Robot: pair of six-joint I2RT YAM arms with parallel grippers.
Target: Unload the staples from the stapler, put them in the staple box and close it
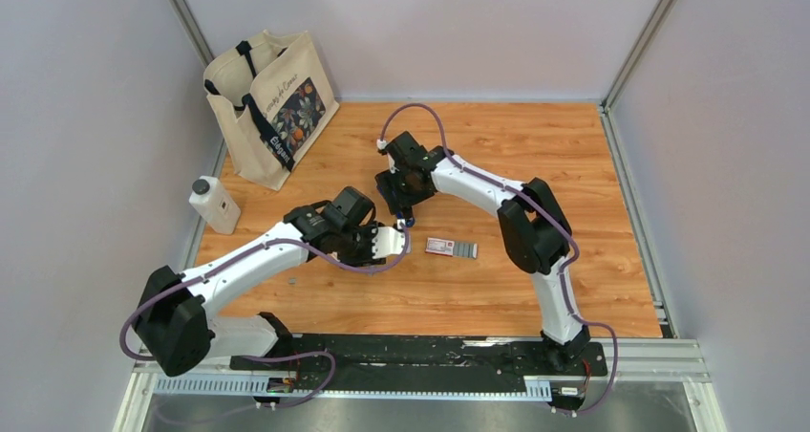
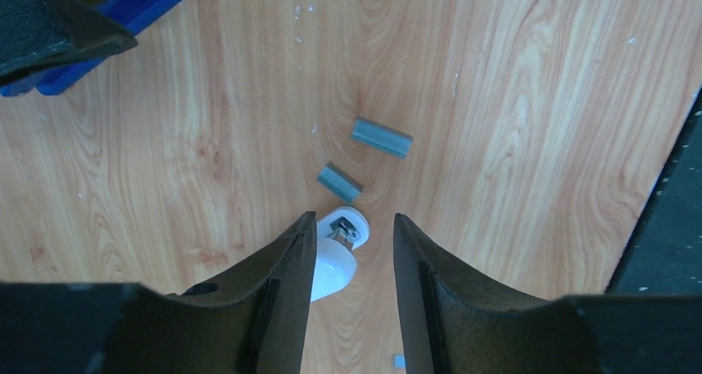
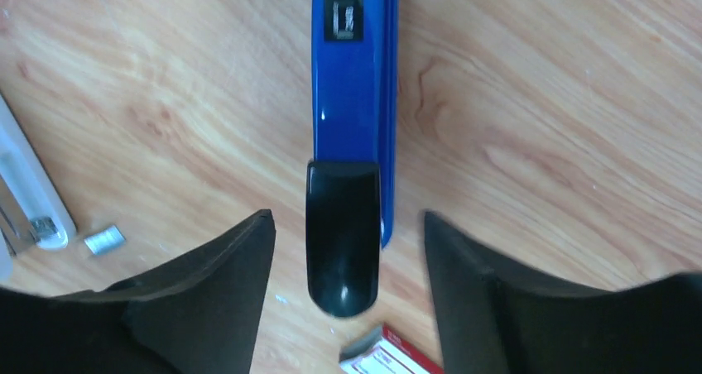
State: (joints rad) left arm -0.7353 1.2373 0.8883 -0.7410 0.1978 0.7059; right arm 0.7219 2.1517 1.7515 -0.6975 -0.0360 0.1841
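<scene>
The blue stapler point(image 3: 352, 101) lies flat on the wood table, its black end point(image 3: 342, 250) pointing toward my right wrist. My right gripper point(image 3: 348, 217) is open and straddles that black end, with a gap on each side. In the top view it point(image 1: 401, 212) hovers over the stapler point(image 1: 409, 224) at mid-table. Two short grey strips of staples point(image 2: 381, 136) point(image 2: 339, 182) lie loose on the wood ahead of my left gripper point(image 2: 354, 218). The left gripper is open. A white bar-shaped item point(image 2: 335, 262) shows by its left finger, apart from the right finger.
A small red-and-white staple box point(image 1: 439, 248) with a grey staple strip point(image 1: 464, 250) lies right of the grippers. A canvas tote bag point(image 1: 267, 107) stands at the back left and a white bottle point(image 1: 214, 205) at the left edge. A loose staple piece point(image 3: 103, 239) lies near the white bar point(image 3: 29, 196).
</scene>
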